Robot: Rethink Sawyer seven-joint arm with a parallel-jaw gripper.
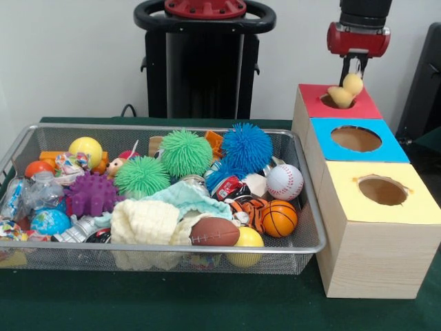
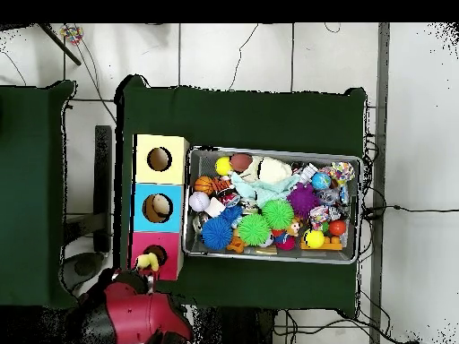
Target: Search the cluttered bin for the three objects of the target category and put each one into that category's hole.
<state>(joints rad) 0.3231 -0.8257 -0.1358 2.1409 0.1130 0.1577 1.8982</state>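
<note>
The robot's jaws (image 1: 353,74) hang pinched on a small yellow rubber duck toy (image 1: 344,91), which dangles directly beneath them, its lower end just at the round hole of the red-topped wooden box (image 1: 362,107), so release looks imminent.

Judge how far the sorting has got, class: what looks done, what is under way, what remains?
Done: nothing that I can see; the overhead view shows only bare wood inside the blue box's hole. Under way: the claw hangs over the red box's hole with a yellow rubber duck at the opening. Left: the wire bin is still crowded with toys; whether any belong there, I cannot tell.
</note>
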